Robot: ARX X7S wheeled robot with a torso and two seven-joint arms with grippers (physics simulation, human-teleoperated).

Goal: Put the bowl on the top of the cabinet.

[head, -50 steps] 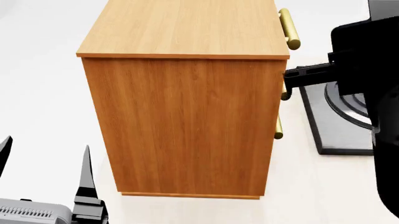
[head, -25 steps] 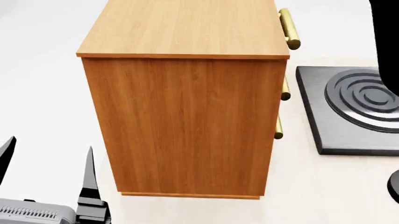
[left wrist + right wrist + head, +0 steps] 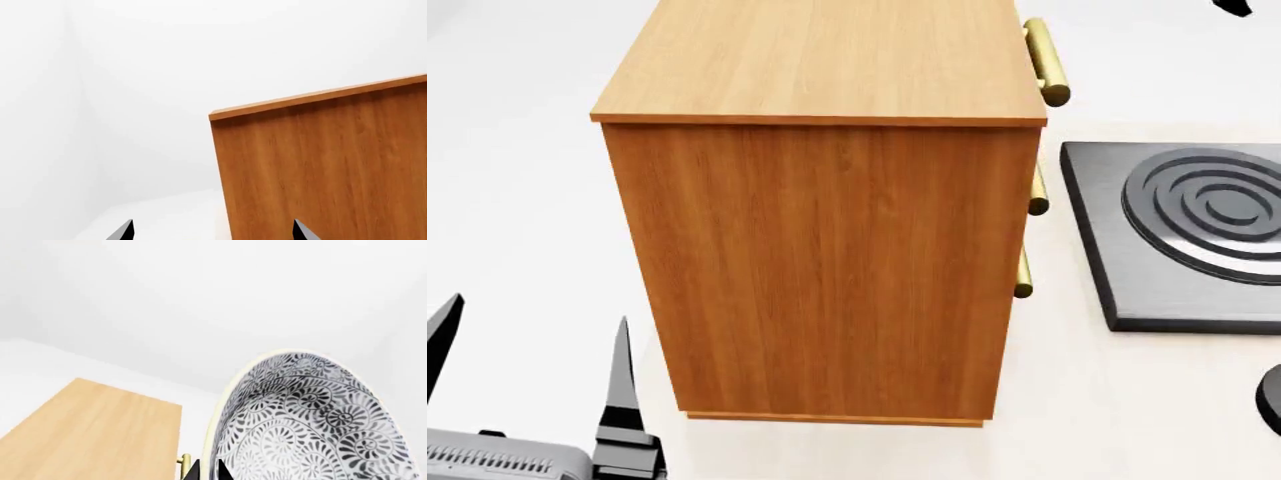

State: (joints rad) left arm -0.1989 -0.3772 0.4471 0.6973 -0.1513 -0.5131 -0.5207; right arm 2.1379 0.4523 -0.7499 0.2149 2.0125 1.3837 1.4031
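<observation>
The cabinet [image 3: 827, 230] is a tall orange-brown wooden box with a flat bare top and brass bar handles [image 3: 1046, 62] on its right face. The bowl [image 3: 313, 420], deep and white with a dense grey leaf pattern, shows only in the right wrist view. My right gripper [image 3: 207, 471] is shut on its rim and holds it tilted in the air, above and beside the cabinet top [image 3: 87, 430]. My left gripper [image 3: 531, 335] is open and empty, low at the cabinet's left side. It also shows in the left wrist view [image 3: 212, 233], facing the cabinet's side wall [image 3: 327, 170].
A black square hob [image 3: 1181, 235] with raised rings lies on the pale floor right of the cabinet. A dark round object [image 3: 1270, 397] shows at the right edge. A small black piece of my right arm [image 3: 1236, 6] shows at the top right corner.
My right arm has risen out of the head view, uncovering the black hob. My left gripper has barely shifted.
</observation>
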